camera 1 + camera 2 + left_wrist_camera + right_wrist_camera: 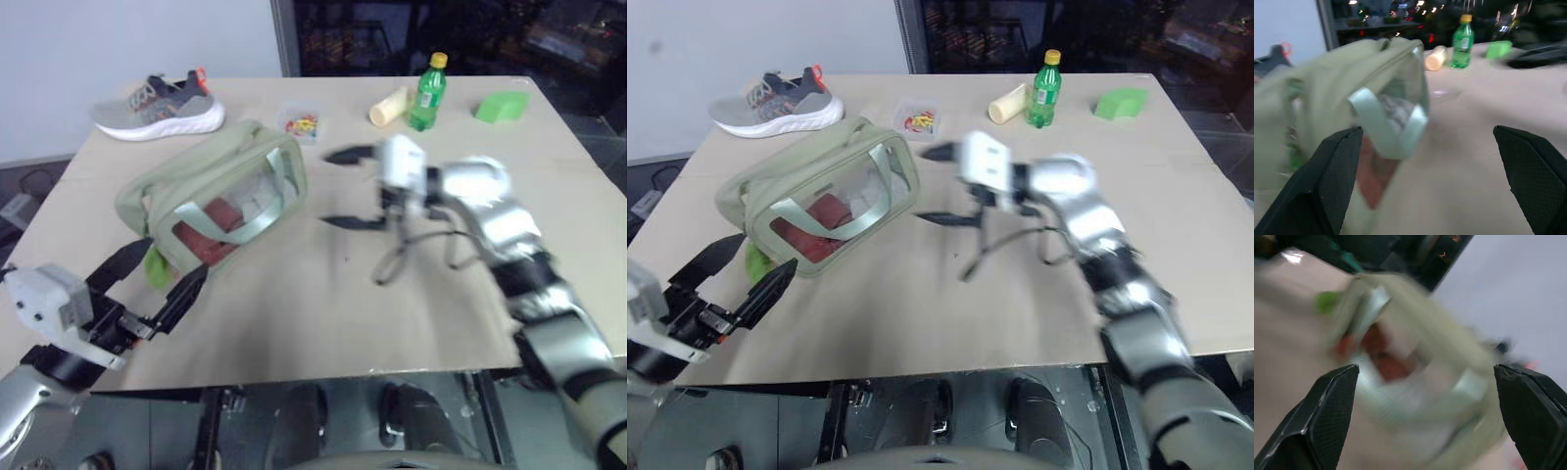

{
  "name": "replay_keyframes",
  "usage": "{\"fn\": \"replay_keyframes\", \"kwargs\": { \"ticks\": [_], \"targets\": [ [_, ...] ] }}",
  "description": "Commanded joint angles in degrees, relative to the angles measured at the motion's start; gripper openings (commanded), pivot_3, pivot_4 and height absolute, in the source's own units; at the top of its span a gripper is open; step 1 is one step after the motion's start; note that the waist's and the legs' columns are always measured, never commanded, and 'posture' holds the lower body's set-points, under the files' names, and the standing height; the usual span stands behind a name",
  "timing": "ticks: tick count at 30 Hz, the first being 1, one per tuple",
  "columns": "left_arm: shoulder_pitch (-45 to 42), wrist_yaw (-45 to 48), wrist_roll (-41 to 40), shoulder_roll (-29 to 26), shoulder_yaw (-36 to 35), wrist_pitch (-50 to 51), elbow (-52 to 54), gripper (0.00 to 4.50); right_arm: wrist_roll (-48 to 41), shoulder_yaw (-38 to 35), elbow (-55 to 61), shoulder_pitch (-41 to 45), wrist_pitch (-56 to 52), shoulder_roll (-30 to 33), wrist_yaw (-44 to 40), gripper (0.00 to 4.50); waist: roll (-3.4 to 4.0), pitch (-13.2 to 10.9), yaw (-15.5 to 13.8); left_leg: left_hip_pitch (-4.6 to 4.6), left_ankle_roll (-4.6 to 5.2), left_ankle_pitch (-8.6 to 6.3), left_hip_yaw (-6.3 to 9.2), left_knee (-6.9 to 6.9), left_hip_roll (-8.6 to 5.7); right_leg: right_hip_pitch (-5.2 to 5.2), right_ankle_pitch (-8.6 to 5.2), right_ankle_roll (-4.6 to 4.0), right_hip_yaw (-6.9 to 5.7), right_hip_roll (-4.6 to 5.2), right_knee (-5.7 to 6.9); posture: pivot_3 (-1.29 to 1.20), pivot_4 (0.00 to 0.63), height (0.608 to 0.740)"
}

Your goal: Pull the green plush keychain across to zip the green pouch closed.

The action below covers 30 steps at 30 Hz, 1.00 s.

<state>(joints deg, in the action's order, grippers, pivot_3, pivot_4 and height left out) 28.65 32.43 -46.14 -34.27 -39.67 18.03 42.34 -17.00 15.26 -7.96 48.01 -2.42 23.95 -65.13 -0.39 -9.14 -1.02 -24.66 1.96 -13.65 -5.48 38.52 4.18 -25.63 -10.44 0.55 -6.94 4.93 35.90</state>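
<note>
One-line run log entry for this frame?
left gripper: open, beside green plush keychain | right gripper: open, beside green pouch | nothing held

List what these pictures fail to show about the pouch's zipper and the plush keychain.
- Green pouch zipper: left eye view, too small to tell open from closed.
- Green plush keychain: partly behind the left hand.
- Right wrist view: pouch blurred, zipper unreadable.

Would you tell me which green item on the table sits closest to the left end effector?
The small lime-green plush keychain, hanging at the sage-green fabric pouch.
</note>
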Motion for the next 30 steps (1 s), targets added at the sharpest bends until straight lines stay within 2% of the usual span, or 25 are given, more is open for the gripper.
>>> {"fn": "replay_keyframes", "kwargs": {
  "ticks": [1,3,7,10,15,19,23,30],
  "targets": [
    [-3.2,-2.6,-2.5,-6.7,-4.0,4.8,2.4,4.42,-12.5,-8.9,21.0,-8.9,-17.8,10.4,-0.1,4.47,0.19,-0.1,0.4,0.04,0.01,-0.01,-0.01,-0.01,0.00,-0.06,0.00,0.00,0.09,-0.01,0.01,0.00,0.150,0.740],
    [-5.4,-3.8,-5.6,-11.9,-6.2,9.4,2.0,4.42,-16.1,-14.1,26.6,-13.0,-22.5,14.5,2.1,4.47,0.23,-0.2,1.0,0.17,0.00,-0.01,-0.05,-0.05,0.09,-0.12,0.00,0.00,0.17,-0.22,0.13,0.00,0.150,0.740],
    [-12.4,-2.6,-12.0,-23.5,-9.5,18.0,-3.9,4.42,-21.6,-19.6,34.0,-16.1,-28.2,17.1,6.9,4.47,0.29,-0.2,1.2,0.34,-0.07,0.00,0.12,-0.10,0.26,-0.11,-0.01,-0.01,0.19,-0.44,0.19,0.00,0.150,0.740],
    [-20.3,-3.0,-10.0,-32.0,-5.9,22.0,-10.0,4.42,-21.7,-20.0,36.1,-16.9,-28.6,17.3,8.2,4.47,0.29,-0.3,1.3,0.61,-0.32,-0.13,0.14,-0.12,0.22,-0.01,-0.02,-0.01,0.37,-0.49,0.27,0.00,0.150,0.740],
    [-30.4,-3.7,-4.7,-39.3,3.2,25.4,-18.7,4.42,-18.8,-18.1,36.9,-17.3,-26.5,15.7,11.0,4.47,0.30,-0.4,1.3,0.70,-0.30,-0.13,-0.16,-0.22,0.06,-0.05,-0.01,-0.01,0.71,-0.43,0.28,0.00,0.150,0.740],
    [-39.2,-3.5,-1.8,-42.4,12.1,28.4,-23.0,4.42,-19.1,-17.6,38.8,-16.9,-27.5,14.2,13.7,4.47,0.15,-0.5,1.1,0.63,-0.15,-0.05,-0.27,-0.27,0.04,-0.13,-0.01,-0.01,0.82,-0.44,0.19,0.00,0.150,0.740],
    [-47.3,-1.8,2.3,-41.4,21.8,28.4,-24.1,4.42,-18.7,-17.5,40.3,-18.0,-27.8,14.5,14.9,4.47,0.06,-0.6,0.7,0.56,-0.17,-0.08,-0.43,-0.31,0.04,-0.14,0.00,0.00,0.83,-0.47,0.06,0.00,0.150,0.740],
    [-53.6,2.3,7.5,-41.0,28.4,29.3,-22.9,4.42,-22.0,-20.9,44.3,-21.7,-28.0,17.6,13.8,4.47,-0.18,-0.7,0.2,0.49,-0.18,-0.09,-0.54,-0.30,0.04,-0.17,0.00,0.00,0.81,-0.48,0.04,0.00,0.150,0.740]
  ]
}}
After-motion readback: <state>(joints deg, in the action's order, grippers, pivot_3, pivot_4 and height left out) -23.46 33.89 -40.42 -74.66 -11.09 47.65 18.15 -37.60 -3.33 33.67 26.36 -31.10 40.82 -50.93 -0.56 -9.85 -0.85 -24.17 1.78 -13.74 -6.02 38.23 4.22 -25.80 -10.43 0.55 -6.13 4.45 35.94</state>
